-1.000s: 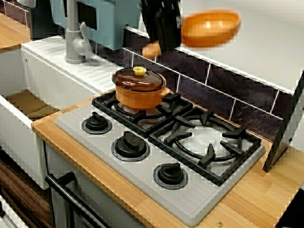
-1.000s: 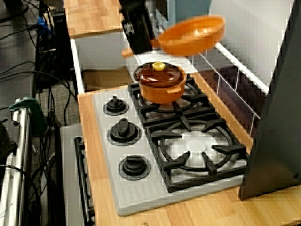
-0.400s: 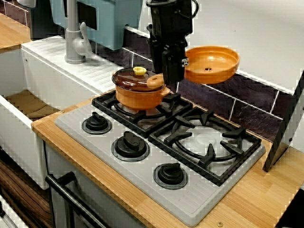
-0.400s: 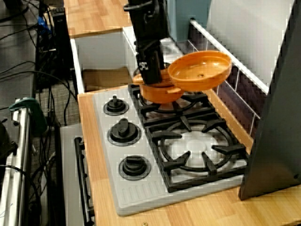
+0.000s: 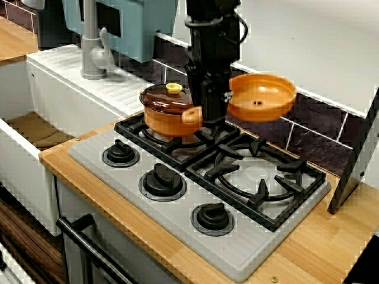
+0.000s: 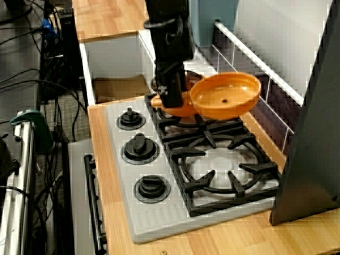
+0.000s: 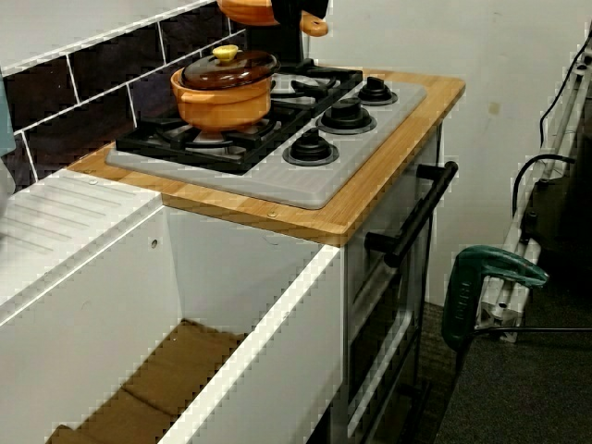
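In the front view my black gripper (image 5: 208, 112) is shut on the handle of an orange pan (image 5: 262, 96). The empty pan hangs roughly level in the air, above the back of the empty right burner grate (image 5: 257, 176). Its rounded handle end (image 5: 192, 115) pokes out to the left of my fingers, right beside an orange pot with a brown lid (image 5: 172, 102) on the left burner. Along the stove, the gripper (image 6: 172, 98) hides most of that pot, and the pan (image 6: 226, 95) sits near the tiled wall. From the sink side only the pot (image 7: 225, 88) and the pan's handle end (image 7: 314, 25) show clearly.
Three black knobs (image 5: 161, 181) line the grey hob's front. A white sink basin (image 5: 35, 130) and grey faucet (image 5: 92, 53) lie left of the stove. A dark slanted panel (image 5: 355, 160) stands at the right. An oven handle (image 7: 412, 227) and green clamp (image 7: 486, 282) sit below.
The gripper has come down with the pan from high above the stove to just over the burners, beside the pot. The pot has not moved.
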{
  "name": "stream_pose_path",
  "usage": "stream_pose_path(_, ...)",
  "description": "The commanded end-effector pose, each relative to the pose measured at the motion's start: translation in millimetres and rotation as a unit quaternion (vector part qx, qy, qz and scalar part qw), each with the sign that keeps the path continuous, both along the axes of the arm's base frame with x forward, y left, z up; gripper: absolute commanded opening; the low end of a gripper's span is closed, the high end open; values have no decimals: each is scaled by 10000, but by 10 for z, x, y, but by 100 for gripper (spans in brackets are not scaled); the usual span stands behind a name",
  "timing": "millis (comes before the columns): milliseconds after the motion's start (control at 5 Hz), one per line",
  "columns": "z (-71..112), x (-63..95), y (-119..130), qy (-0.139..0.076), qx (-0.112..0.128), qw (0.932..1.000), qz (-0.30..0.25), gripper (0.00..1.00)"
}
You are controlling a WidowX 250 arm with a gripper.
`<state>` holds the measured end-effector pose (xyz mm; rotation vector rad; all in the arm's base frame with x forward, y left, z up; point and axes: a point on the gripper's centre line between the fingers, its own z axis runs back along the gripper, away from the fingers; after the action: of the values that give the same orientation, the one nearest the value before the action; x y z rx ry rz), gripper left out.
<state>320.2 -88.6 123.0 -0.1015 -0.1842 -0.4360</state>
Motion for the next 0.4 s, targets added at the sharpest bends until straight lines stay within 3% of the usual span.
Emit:
stream_pose_path(0,-113,-20,-75,-256,264,9988,-321,0)
stream_pose_path(200,-200,-8,-95,-224,371,9985,-335,0)
